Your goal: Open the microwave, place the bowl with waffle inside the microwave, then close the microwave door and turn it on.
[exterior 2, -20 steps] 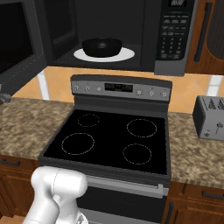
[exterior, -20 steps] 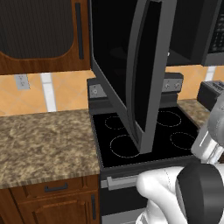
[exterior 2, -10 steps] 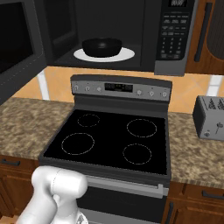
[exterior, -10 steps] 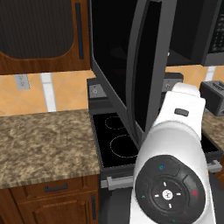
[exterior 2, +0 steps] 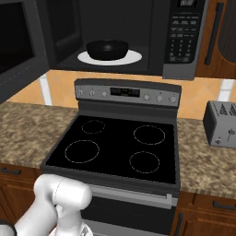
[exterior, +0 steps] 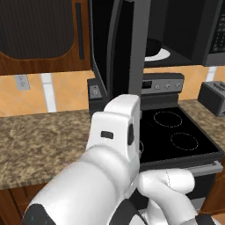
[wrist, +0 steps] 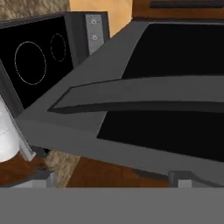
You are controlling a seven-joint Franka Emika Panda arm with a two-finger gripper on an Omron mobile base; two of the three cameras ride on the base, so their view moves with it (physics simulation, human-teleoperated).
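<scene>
A: Kitchen entry, rendered: brown speckled counter (exterior 2: 27,126), wood cabinets, orange backsplash. Item one, the gripper (wrist: 111,181)?

B: Two grey finger tips (wrist: 43,177) rise at the bottom of the hand view, set wide apart, nothing between them. Jaws spread, holding nothing.

A: Item nearest them?

B: Door (wrist: 144,87), swung open, filling centre and right of the hand view. Dark grey frame, black glass, long grey handle (wrist: 144,94) slanting across the middle. Seen edge-on at upper centre of the left base view (exterior: 127,48).

A: Handling?

B: Judged: rigid, hinged, moderately heavy, swings on a fixed arc. Glass probably slick and best not pressed hard. Push on the frame or the handle, away from the hinge, for leverage.

A: Next outward?

B: Stove (exterior 2: 120,147), black top with four rings, centre of the right base view; upper left of the hand view.

A: And the microwave (exterior 2: 152,37)?

B: Across the top of the right base view, cavity open, button panel (exterior 2: 184,32) at upper right.

A: Contents?

B: Bowl (exterior 2: 107,48), black, on a white turntable plate (exterior 2: 131,57) inside the cavity, upper centre. Judged: light, stiff, needs no further handling. Waffle cannot be made out from this angle.

A: Remainder?

B: Toaster (exterior 2: 221,123), right edge. Closing the door and pressing the panel appear to be left.
</scene>
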